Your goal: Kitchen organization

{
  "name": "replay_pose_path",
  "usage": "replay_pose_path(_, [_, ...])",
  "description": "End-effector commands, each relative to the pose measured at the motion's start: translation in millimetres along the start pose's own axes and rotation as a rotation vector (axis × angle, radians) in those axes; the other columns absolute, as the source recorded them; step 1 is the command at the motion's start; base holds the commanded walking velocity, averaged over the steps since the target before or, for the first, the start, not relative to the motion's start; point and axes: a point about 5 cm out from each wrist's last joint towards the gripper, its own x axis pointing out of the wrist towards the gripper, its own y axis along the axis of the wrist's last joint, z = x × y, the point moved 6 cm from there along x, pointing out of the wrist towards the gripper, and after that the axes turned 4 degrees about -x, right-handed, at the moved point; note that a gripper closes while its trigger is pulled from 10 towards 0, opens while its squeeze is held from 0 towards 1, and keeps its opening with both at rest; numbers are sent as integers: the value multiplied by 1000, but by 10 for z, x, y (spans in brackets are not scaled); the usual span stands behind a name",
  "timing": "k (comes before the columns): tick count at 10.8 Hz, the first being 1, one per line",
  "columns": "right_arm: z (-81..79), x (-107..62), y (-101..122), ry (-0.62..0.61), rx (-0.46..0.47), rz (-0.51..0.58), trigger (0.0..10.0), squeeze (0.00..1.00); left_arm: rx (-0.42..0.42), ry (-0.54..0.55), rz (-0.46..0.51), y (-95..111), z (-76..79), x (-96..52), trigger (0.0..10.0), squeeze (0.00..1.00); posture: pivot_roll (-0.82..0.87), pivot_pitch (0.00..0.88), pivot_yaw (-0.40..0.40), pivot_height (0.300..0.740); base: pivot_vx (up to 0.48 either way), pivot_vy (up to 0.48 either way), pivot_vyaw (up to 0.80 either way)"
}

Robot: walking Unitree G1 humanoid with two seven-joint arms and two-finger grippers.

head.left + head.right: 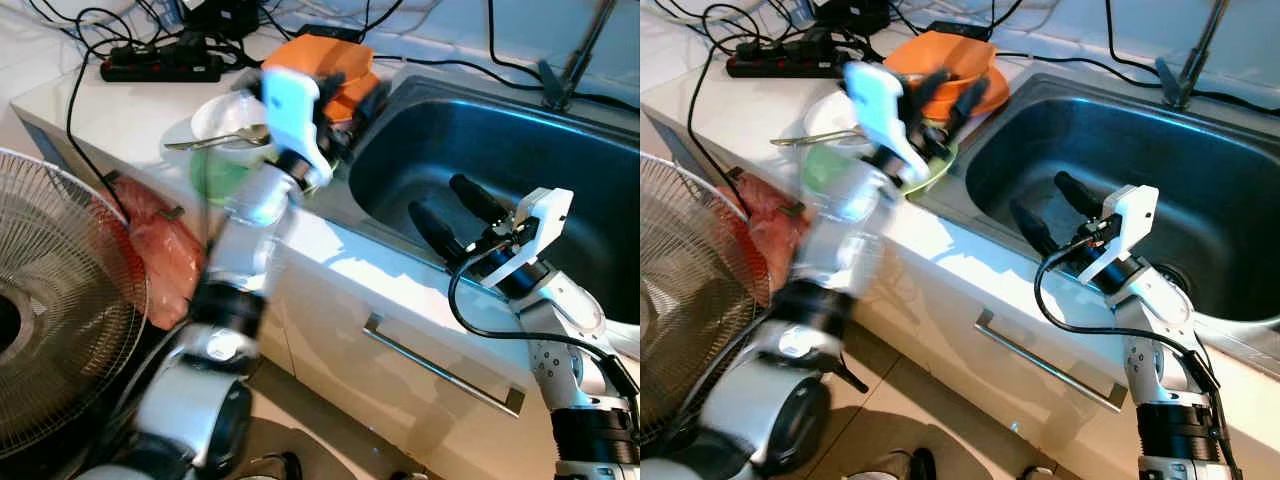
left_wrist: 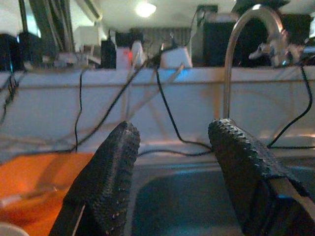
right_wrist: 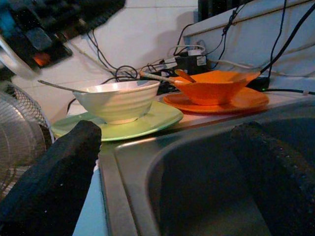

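Both pincers (image 1: 448, 207) (image 1: 955, 92) agape, empty

Sink (image 1: 560, 190) set into counter (image 1: 400, 285), right side. Left of sink: bowl (image 3: 118, 101) on plate (image 3: 147, 120), spoon (image 1: 215, 141) resting in bowl. Behind these, second bowl (image 3: 216, 86) on second plate (image 3: 246, 101). Power strip (image 1: 160, 68) further back-left. Fan (image 1: 60, 300) at floor level, far left.

Both eye views look down on the sink (image 1: 500, 160); each wrist view looks between its fingers, low across the sink.
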Motion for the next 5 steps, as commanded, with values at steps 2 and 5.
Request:
replay_pose_path(2, [-33, -18, -140, -9, 37, -24, 10000, 0, -8, 9, 33, 260, -143, -131, 10000, 0, 31, 114, 98, 740, 0, 0, 0])
replay_pose_path(5, [-25, -10, -160, -10, 45, -22, 10000, 0, 103, 309, 50, 525, -878, -628, 10000, 0, 50, 110, 93, 740, 0, 0, 0])
